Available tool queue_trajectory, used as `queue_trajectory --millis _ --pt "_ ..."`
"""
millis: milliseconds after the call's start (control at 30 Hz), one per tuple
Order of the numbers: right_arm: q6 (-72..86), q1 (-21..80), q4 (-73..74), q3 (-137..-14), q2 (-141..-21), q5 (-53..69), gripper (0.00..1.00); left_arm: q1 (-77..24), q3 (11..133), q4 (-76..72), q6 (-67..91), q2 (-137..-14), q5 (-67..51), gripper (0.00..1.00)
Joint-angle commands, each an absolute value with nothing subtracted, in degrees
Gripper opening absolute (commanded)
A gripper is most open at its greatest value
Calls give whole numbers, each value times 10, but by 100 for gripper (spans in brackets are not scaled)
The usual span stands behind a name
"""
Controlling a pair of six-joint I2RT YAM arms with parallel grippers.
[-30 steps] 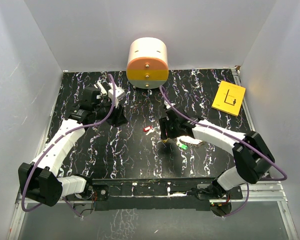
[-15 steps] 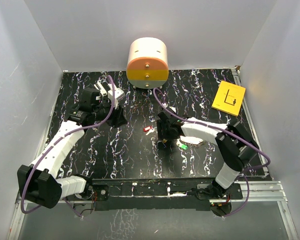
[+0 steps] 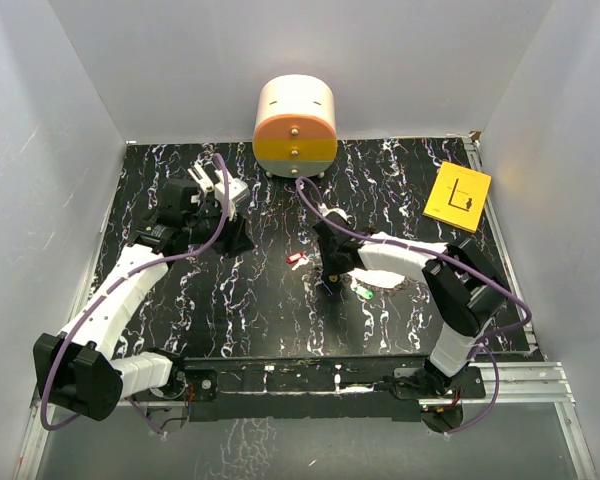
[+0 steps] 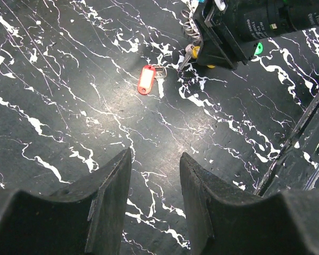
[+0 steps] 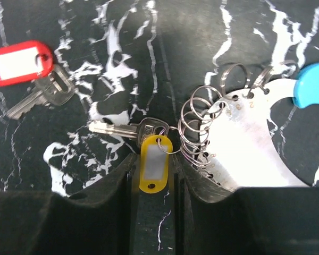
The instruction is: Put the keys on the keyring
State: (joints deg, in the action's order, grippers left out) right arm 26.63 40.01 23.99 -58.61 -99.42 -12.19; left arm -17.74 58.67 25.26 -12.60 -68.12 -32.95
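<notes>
Marbled table (image 5: 202,48): yellow-tagged key (image 5: 149,133) inside right claw (image 5: 153,164).

Blue tag (image 5: 315,85) cut off by pic's rt edge; green tag (image 4: 258,48) mostly hidden behind rt gripper (image 4: 203,53).

My table (image 4: 53,106) is black with white marble veining, smooth, with a dull sheen where the light pools. The fingers of my right gripper (image 5: 155,156) and my left gripper (image 4: 155,155) are matt black plastic. The yellow tag (image 5: 155,170) is glossy plastic with a pale, paper-looking insert, and so is the red tag (image 5: 18,62). The keys (image 5: 122,128) and key rings (image 5: 199,127) are bright bare metal. The plate (image 5: 250,154) looks pale, flat and satin. Near the table's far right corner, the yellow booklet (image 3: 458,196) looks like matt paper.
</notes>
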Motion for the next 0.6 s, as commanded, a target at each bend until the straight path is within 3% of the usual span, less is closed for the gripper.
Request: queue_trajectory --millis 0,333,400,467,567 --pt "160 407 183 -554 -982 41 25 -174 584 243 -126 -660 -330 41" --pt "110 429 204 -518 -945 231 23 -170 581 242 -124 -661 -333 41" --pt "110 430 234 -515 -934 240 30 -170 581 241 -123 -662 -336 41" --pt "119 429 270 -517 -917 208 49 -169 582 240 -122 -662 -338 41" --pt "141 429 289 -515 -853 179 58 -168 582 238 -122 -661 -338 41"
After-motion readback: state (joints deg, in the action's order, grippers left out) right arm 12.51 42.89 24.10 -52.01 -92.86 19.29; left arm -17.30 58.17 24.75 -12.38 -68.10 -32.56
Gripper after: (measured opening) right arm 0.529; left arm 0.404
